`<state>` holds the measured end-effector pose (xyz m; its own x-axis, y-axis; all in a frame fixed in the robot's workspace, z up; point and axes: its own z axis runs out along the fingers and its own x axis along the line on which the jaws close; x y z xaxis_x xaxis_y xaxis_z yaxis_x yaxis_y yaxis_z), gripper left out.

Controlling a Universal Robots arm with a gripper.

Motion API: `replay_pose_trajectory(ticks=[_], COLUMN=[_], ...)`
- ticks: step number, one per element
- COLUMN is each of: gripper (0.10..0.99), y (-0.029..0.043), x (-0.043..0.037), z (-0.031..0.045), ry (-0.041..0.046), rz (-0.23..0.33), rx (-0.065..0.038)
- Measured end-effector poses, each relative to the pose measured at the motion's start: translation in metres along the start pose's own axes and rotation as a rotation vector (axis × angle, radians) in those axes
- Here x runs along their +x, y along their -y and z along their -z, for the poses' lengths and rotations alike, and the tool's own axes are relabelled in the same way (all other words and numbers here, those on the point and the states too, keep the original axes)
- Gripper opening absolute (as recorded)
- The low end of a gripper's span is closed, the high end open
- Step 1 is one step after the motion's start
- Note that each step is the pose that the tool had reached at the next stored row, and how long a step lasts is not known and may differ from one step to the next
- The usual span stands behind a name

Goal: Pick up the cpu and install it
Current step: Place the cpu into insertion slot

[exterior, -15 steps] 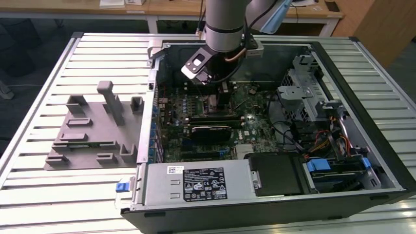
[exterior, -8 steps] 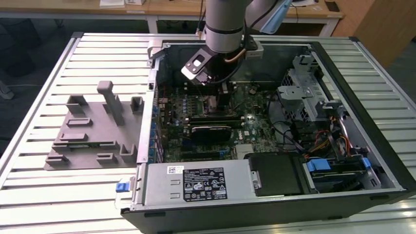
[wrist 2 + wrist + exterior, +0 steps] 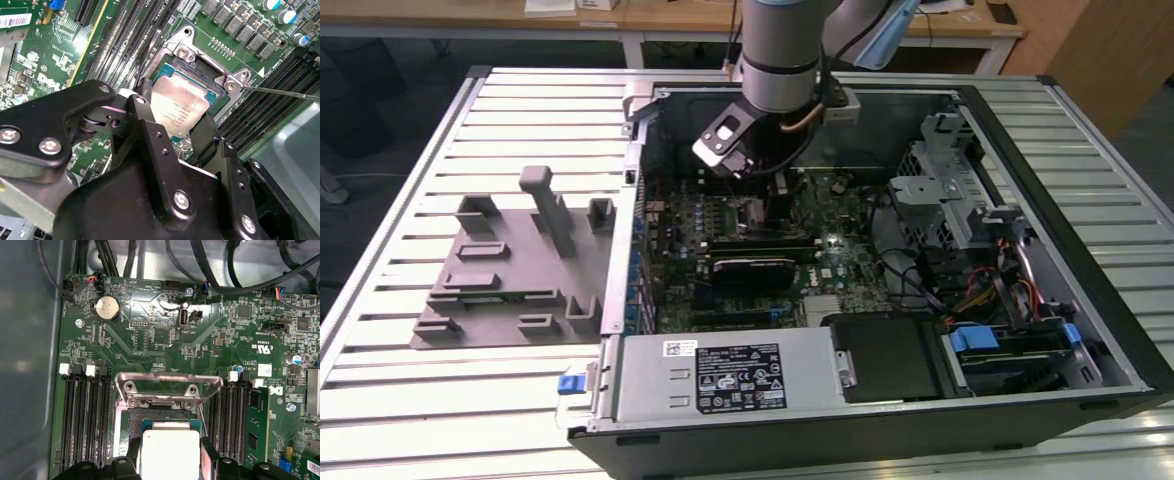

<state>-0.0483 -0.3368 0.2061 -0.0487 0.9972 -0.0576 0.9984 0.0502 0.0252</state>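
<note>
While over socket (image 3: 196,73), fingers (image 3: 204,136) around cpu (image 3: 177,107)

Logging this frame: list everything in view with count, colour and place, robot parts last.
cpu: one, silvery-grey, gripped over the socket
socket: one, silver-framed, on the motherboard
load plate: one, silver, raised open beside the socket
motherboard: one, green, inside the computer case
coin battery: one, silver, on the motherboard
computer case: one, black, open on the table
power supply: one, grey, inside the case
tray: one, grey, on the table, exterior view's left of the case
table: one, pale, slatted
arm: one, grey, reaching into the case
claw: one, black, shut on the cpu
</note>
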Motion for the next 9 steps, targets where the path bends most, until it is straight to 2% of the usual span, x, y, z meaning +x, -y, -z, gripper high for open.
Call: replay_pose_trajectory(ticks=[9], gripper=[0.545], y=[0.0], x=[0.0024], z=[-0.0043], ry=[-0.0001], rz=[0.0], rx=[0.0])
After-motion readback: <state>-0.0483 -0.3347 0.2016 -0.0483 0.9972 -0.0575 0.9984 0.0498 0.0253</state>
